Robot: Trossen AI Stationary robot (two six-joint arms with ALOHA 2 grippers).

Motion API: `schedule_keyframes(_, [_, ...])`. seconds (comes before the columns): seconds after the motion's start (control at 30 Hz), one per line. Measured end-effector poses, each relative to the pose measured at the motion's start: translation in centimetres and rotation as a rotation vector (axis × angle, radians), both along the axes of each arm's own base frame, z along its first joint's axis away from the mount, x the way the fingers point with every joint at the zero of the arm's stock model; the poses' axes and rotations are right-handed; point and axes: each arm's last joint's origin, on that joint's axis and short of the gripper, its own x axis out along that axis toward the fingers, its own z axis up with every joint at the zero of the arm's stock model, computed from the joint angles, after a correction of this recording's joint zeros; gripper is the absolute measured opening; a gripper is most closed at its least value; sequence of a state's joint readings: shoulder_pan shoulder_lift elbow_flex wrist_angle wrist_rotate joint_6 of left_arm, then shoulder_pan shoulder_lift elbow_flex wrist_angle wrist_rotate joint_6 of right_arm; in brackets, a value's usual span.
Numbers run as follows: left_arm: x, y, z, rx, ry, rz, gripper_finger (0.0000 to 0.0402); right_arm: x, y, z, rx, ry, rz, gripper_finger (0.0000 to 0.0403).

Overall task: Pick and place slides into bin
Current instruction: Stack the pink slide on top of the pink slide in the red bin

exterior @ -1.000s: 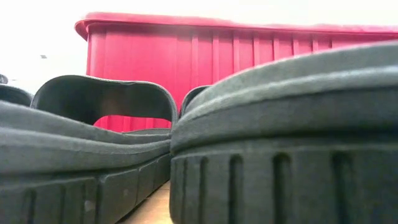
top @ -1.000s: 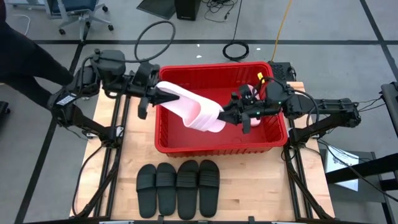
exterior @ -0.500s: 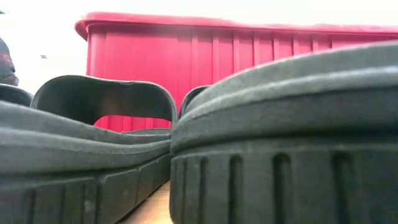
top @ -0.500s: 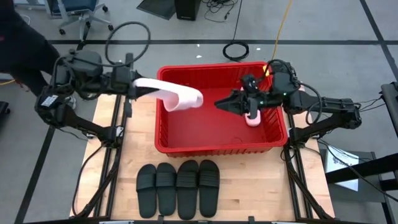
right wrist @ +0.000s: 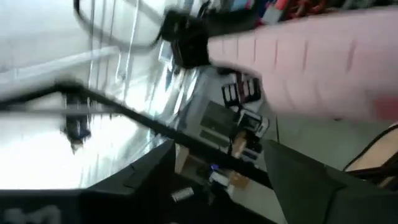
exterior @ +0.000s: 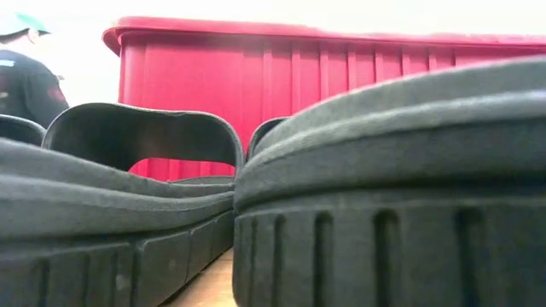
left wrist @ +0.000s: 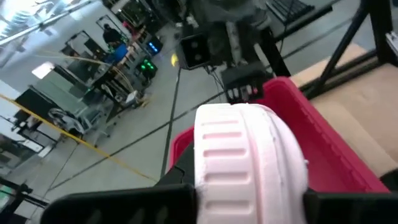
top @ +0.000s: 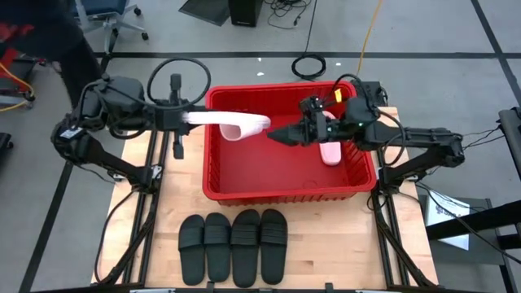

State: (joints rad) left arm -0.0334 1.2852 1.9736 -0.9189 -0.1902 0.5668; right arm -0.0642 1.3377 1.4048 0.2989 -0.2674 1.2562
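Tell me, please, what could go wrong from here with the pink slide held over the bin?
The left hand grips the pink slide by one end only, so the free end overhanging the bin could sag or slip out. The right hand is close to that free end; the two might collide. A second pink slide already lies in the bin, under the right arm, and could get knocked.

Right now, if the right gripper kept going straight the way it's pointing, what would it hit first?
Probably the pink slide held by the left gripper: the right gripper points at its free end above the bin. Heights are unclear from above.
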Motion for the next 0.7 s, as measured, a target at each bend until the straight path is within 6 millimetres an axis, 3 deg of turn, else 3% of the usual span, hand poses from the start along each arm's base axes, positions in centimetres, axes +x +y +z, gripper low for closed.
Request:
schedule_keyframes(0.47, [-0.2, -0.6, 0.8, -0.046, -0.080, -0.029, 0.0042, 1.0, -0.2, -2.4, -0.268, 0.157, -0.113, 0.0210])
schedule_keyframes(0.7, [0.0, -1.0, 0.6, -0.082, -0.072, -0.039, 0.0043, 0.7, -0.6, -2.0, -0.320, 0.136, -0.179, 0.0205])
